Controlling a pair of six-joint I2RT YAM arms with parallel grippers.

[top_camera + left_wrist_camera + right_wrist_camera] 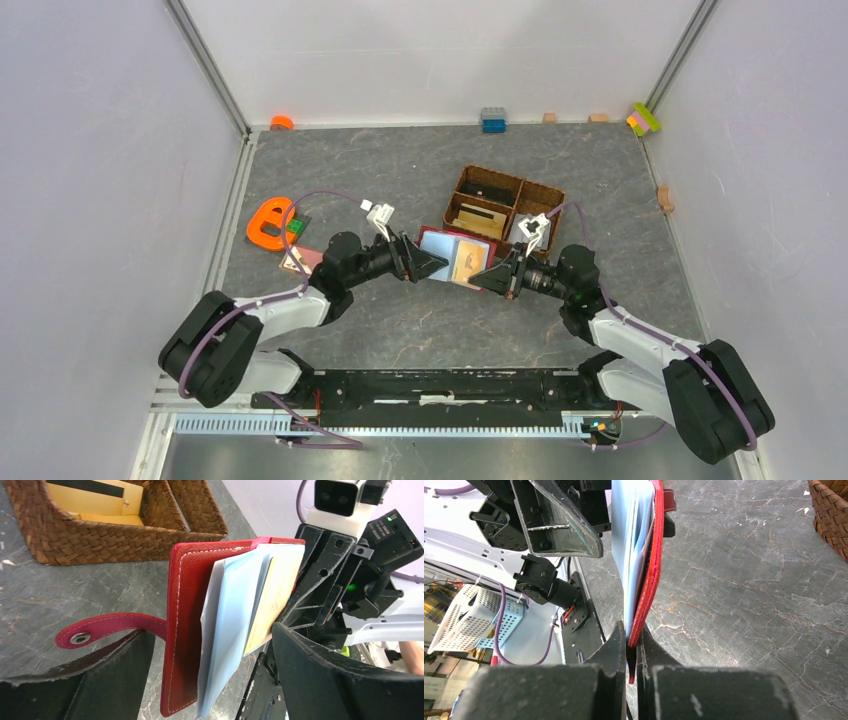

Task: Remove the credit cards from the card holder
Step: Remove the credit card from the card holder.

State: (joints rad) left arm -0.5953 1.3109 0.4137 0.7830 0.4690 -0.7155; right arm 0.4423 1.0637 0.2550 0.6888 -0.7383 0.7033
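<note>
Your right gripper [631,640] fills the foreground of its wrist view, its two fingers pressed together on the red edge of the card holder [649,580], pinching it firmly. From above, that holder [455,231] lies open just on the near side of the brown wicker basket [490,172], stretched between your two arms, its inner face turned up toward the overhead camera. Its light blue sleeve pages fan out, with a pale tan card in one [275,595] of them, all tucked into the cover. A red strap with a metal snap [80,638] trails from the holder's free side, on the side away from the basket's right end. Your left gripper [430,262] sits at that free side, on the near-left of the basket, with its jaws spread wide; in its wrist view one finger shows below the strap and the other beyond the pages, and you cannot tell whether either touches them. Tan flat pieces [478,215] rest in the basket's near-left compartment. An orange object [268,225] lies well to the left of the basket on the grey tabletop.
</note>
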